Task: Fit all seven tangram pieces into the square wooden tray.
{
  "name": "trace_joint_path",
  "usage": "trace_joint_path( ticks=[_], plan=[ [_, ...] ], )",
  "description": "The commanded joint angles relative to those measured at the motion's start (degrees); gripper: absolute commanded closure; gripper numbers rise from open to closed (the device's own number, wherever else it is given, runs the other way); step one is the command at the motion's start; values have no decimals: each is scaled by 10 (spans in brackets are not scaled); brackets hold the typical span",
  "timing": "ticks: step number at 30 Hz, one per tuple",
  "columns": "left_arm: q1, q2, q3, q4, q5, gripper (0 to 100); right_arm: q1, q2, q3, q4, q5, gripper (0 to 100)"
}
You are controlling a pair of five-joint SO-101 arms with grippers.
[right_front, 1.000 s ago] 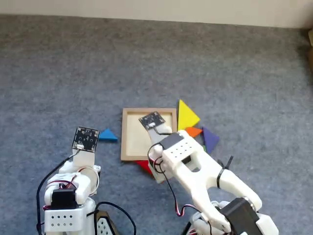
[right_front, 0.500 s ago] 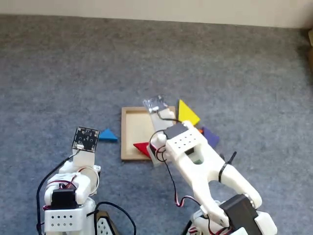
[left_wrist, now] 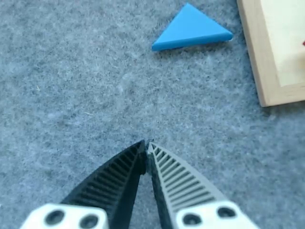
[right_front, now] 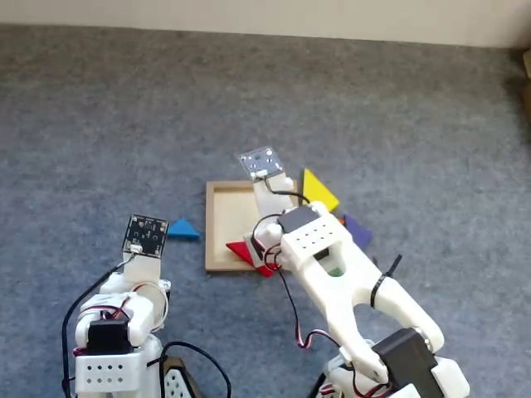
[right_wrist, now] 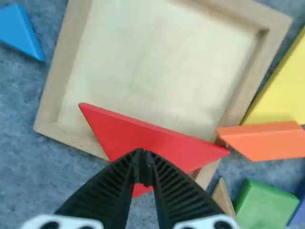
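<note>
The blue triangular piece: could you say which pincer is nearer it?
Left. The left pincer is beside the blue piece; the right pincer is farther, at the square wooden tray's rim.

One square wooden tray (right_front: 210,228) lies on the surface (right_front: 116,124). Six coloured pieces can be counted, one of each colour. A blue triangle (right_front: 183,230) is left of the tray and a red triangle (right_front: 241,250) lies across its near rim. A yellow triangle (right_front: 317,192), an orange piece (right_wrist: 262,139), a green piece (right_wrist: 261,202) and a purple piece (right_front: 358,230) are right of the tray. That makes three clear triangles. A tan sliver (right_wrist: 222,193) off the tray's corner may be a seventh piece; I cannot tell. There are two claws: the left claw (left_wrist: 147,144) and the right claw (right_wrist: 143,157).
</note>
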State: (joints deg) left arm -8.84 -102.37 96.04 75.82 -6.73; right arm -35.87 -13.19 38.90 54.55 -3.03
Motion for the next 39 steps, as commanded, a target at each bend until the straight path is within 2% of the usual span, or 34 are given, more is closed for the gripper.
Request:
trace_joint_path(
  ticks=[1,5,13,24,31,39],
  plan=[
    [-2,-16,12,2,5,964,7,-7,-67,70,-6,994],
    [-2,-16,12,2,5,964,6,0,-73,100,-6,994],
    [-2,-16,12,2,5,964,6,0,22,-40,-6,994],
    [-2,-16,12,2,5,964,5,5,34,-86,-6,994],
    [-2,-16,12,2,5,964,7,115,26,-89,-6,994],
    [-2,-16,12,2,5,964,8,184,-47,-88,-6,994]
  ],
)
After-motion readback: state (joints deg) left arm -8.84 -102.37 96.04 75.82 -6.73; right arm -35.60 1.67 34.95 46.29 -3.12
